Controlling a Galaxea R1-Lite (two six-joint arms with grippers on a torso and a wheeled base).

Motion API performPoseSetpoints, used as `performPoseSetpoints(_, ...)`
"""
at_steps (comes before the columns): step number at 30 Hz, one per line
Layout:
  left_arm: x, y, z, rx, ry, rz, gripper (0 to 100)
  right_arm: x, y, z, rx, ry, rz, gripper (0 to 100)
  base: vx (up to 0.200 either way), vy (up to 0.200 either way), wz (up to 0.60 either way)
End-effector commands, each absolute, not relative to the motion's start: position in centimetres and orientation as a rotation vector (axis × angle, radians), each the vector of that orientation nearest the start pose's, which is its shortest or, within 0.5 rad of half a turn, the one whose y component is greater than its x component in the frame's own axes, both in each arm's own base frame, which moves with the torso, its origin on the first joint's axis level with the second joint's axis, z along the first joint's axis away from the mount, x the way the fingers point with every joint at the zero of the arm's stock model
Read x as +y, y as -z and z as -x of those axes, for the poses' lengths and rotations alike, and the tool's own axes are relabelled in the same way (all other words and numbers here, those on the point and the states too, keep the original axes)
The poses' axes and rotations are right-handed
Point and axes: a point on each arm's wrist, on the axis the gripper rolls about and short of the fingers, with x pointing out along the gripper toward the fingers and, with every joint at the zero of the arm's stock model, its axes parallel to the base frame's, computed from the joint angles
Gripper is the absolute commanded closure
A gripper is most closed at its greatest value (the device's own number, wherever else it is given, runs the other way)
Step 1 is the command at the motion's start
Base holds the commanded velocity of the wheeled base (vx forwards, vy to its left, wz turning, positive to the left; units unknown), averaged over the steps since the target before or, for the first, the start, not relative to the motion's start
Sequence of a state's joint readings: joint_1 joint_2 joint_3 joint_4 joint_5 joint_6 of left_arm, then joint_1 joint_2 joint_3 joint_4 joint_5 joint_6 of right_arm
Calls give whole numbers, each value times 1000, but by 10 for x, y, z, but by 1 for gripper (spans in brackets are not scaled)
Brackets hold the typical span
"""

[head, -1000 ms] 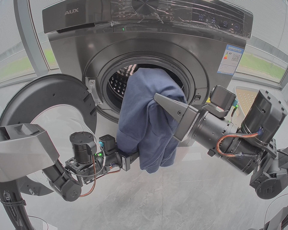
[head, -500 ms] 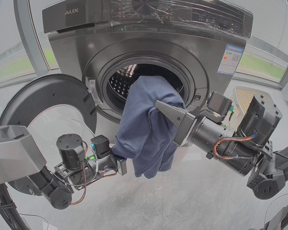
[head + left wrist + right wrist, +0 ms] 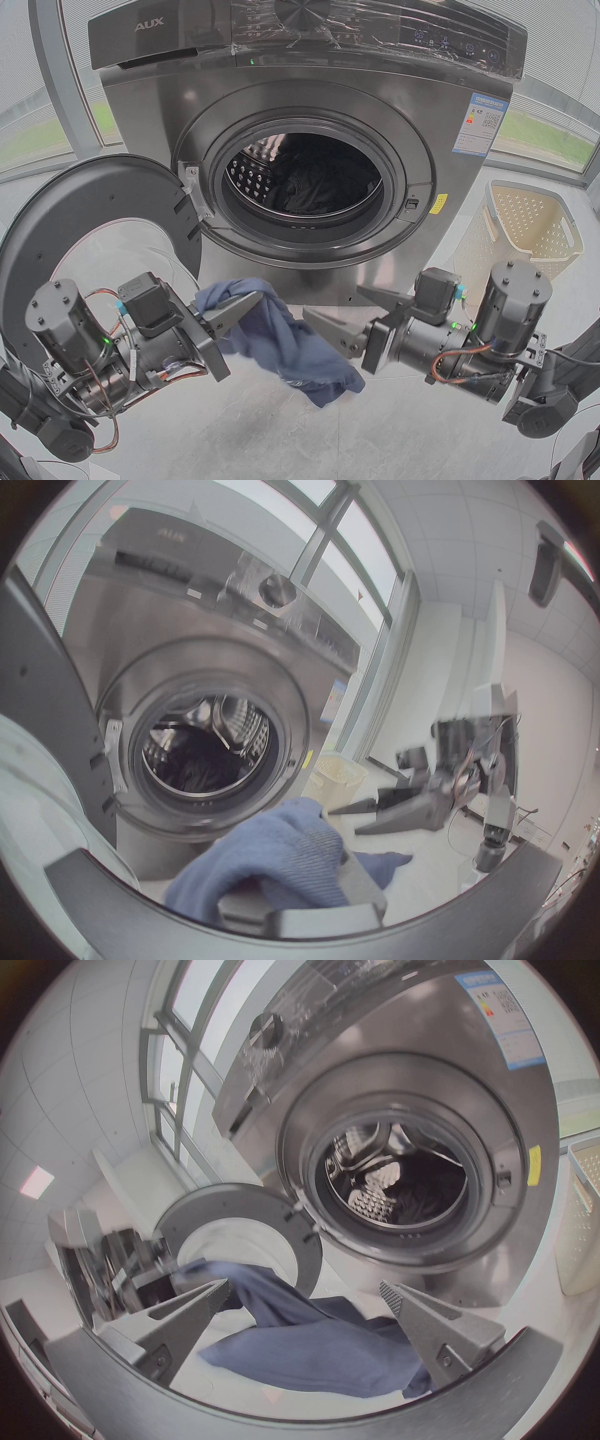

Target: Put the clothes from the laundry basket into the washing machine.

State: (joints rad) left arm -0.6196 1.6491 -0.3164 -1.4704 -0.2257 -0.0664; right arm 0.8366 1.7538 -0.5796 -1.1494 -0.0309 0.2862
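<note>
Fabric hangs in front of the washing machine: a blue garment is outside the drum, lower than the round opening and above the floor. The left hand is clenched on one bunched end of it, on the robot's left side, just in front of the open door. From this grasp the garment falls down and to the right in loose folds, and its lowest end lies under the right hand. The right hand is released: its two fingers are spread wide and point toward the left hand. I cannot tell if its lower finger touches the cloth or is only just above it.

In the left wrist view the garment lies bunched over the left hand, and the right hand shows farther off with its fingers apart. In the right wrist view the garment stretches below and between the open fingers.

The door is swung out to the left of the machine, with its inner side turned to the camera. The drum shows its metal wall with many small holes, and dark clothes lie inside at the bottom. The laundry basket, of cream colour, stands on the floor to the right of the machine, behind the right arm.
</note>
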Motion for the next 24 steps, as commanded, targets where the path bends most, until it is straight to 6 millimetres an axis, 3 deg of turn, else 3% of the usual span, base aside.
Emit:
performPoseSetpoints(1, -137, -191, -175, -250, 869, 125, 100, 204, -133, -193, 232, -766, -190, 0, 0, 0, 0)
performPoseSetpoints(7, -141, -194, -179, -265, 874, 130, 100, 196, -129, -194, 241, -747, -171, 0, 0, 0, 0)
performPoseSetpoints(15, -138, -196, -179, -274, 865, 136, 100, 196, -130, -195, 235, -747, -167, 0, 0, 0, 0)
performPoseSetpoints(24, -138, -202, -183, -299, 853, 140, 100, 203, -117, -196, 272, -757, -134, 0, 0, 0, 0)
